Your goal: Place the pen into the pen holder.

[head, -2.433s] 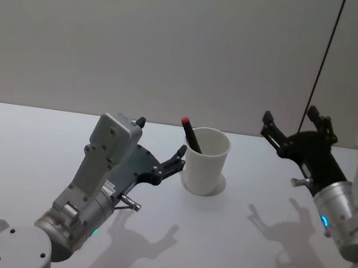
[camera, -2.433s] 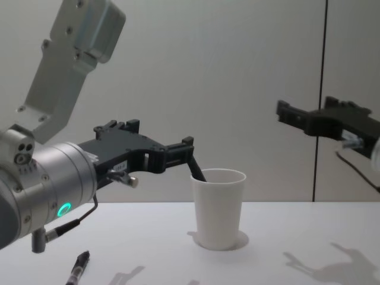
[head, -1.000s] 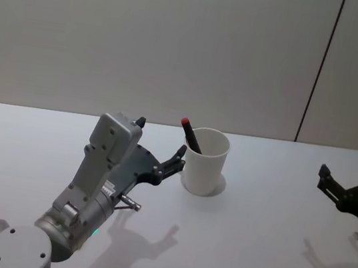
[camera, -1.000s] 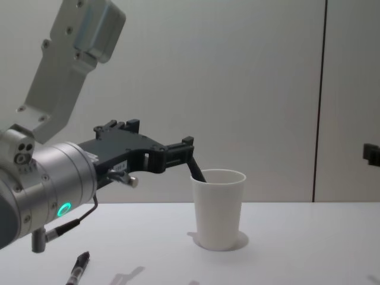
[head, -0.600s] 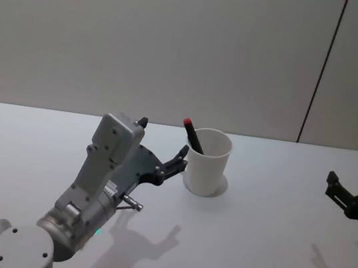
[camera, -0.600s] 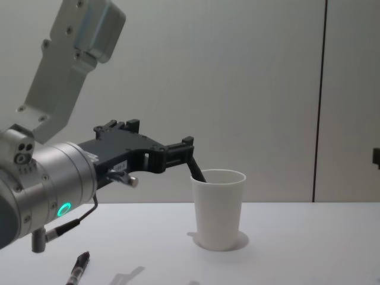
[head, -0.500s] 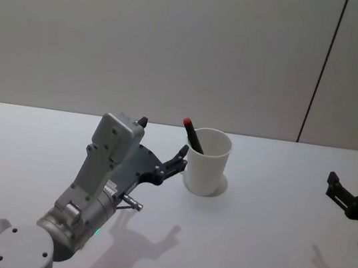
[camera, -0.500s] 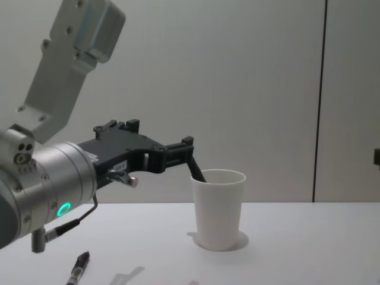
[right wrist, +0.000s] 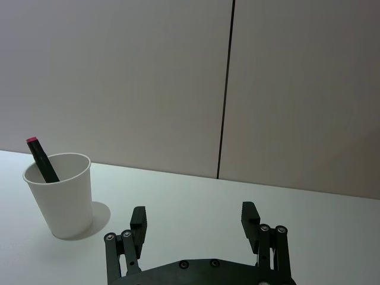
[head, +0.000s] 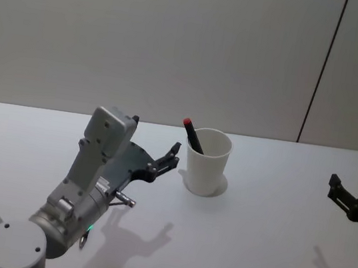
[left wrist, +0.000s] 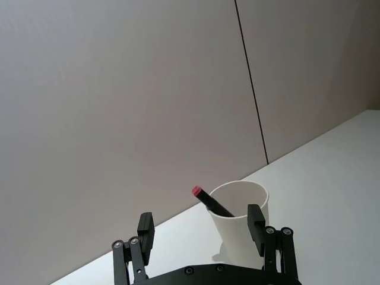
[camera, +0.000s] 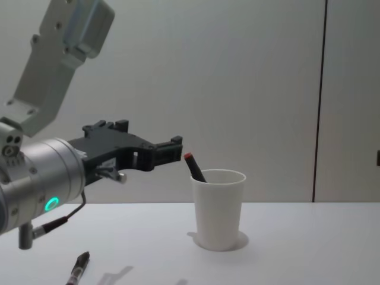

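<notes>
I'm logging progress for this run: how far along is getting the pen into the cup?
Done: the red-tipped pen stands in the pen holder, leaning on its rim. In hand: nothing; the left end effector is open beside the holder, the right end effector open far to the right. Left: perhaps only parking the arms, though a second pen lies on the table on the robot's left.

One pen holder (head: 208,162) stands at the head view's center. There are two pens: a red-capped pen (head: 192,136) inside it, and a second pen (camera: 78,268) on the one tabletop (head: 249,252), lower left of the chest view. There are two claws: left claw (left wrist: 200,228) and right claw (right wrist: 194,217).
</notes>
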Robot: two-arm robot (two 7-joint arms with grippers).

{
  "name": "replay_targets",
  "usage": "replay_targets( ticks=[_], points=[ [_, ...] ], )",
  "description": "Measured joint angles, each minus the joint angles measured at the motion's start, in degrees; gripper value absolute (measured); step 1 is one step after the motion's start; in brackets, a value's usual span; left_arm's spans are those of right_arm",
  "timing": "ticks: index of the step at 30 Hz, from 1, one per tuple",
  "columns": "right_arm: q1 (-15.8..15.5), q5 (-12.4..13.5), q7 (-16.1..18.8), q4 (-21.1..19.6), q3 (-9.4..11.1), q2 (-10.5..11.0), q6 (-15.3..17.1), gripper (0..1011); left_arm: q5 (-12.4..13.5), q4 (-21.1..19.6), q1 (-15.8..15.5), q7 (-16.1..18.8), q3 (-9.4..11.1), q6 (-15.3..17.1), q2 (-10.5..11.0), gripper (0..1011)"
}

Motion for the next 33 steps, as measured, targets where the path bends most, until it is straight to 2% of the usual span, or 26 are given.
replay_targets(
  ticks=[4, 11, 16, 21, 33],
  points=[
    [-0.06, 0.02, -0.02, -0.08, 0.03, 0.03, 0.06, 1001, -0.49, -0.62, 0.05, 0.12, -0.44, 1.73, 0.33, 1000],
    [-0.12, 0.05, -0.04, -0.15, 0.07, 0.06, 0.12, 1001, -1.32, -2.09, 0.08, -0.03, -1.38, 7.12, 1.17, 1000],
    [-0.15, 0.05, -0.04, -0.17, 0.09, 0.09, 0.16, 1001, -0.95, -2.86, 0.02, -0.79, -1.77, 10.39, 1.77, 1000],
    [-0.17, 0.05, -0.04, -0.20, 0.09, 0.11, 0.19, 1001, 0.88, -3.45, -0.13, -2.22, -2.01, 13.84, 2.46, 1000],
    [-0.22, 0.05, -0.04, -0.23, 0.09, 0.12, 0.19, 1001, 5.36, -4.27, -0.68, -5.25, -2.16, 19.88, 3.46, 1000]
  ],
)
